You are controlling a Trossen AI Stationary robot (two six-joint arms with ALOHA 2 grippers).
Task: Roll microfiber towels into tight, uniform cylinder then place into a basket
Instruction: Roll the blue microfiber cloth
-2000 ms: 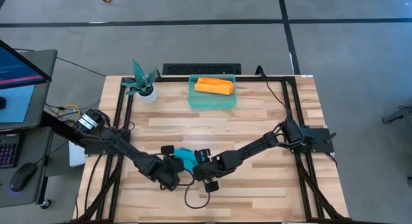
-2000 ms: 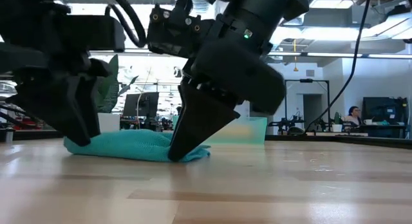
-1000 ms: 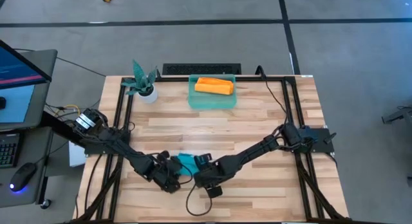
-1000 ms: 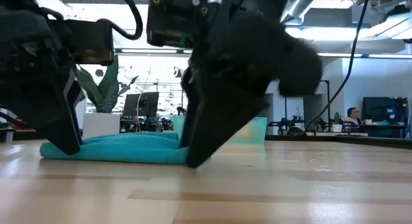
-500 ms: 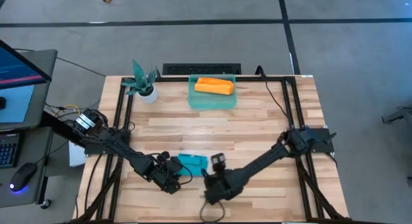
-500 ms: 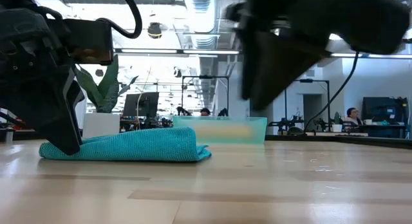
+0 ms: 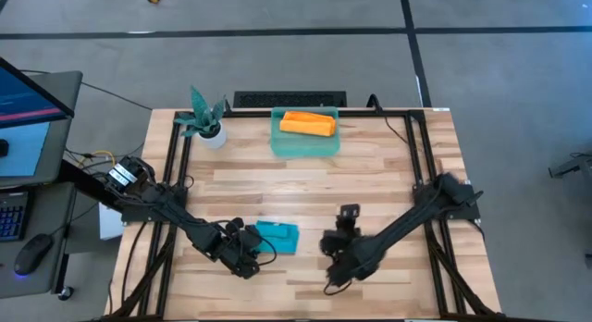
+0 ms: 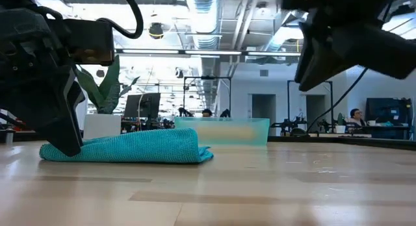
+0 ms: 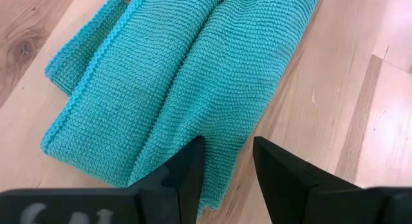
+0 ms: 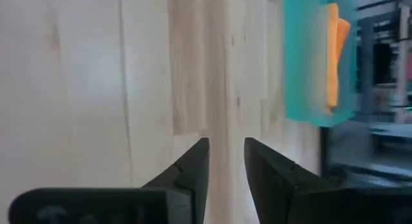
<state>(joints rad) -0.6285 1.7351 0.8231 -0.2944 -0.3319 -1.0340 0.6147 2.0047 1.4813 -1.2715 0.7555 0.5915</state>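
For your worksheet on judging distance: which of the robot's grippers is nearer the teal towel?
Left. The left gripper sits at the teal towel's edge, its fingers apart. The right gripper is apart from it, off to its other side over bare table.

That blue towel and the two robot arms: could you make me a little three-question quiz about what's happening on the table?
1. True or false: the orange towel lies in the basket.
2. Which gripper is on the teal towel? A) left gripper B) right gripper
3. Fill in: beside the basket stands a potted ____.

Key: 1 true. 2 A; its fingers are apart at the towel's edge, while the right gripper holds nothing, off to the towel's side. 3 plant.
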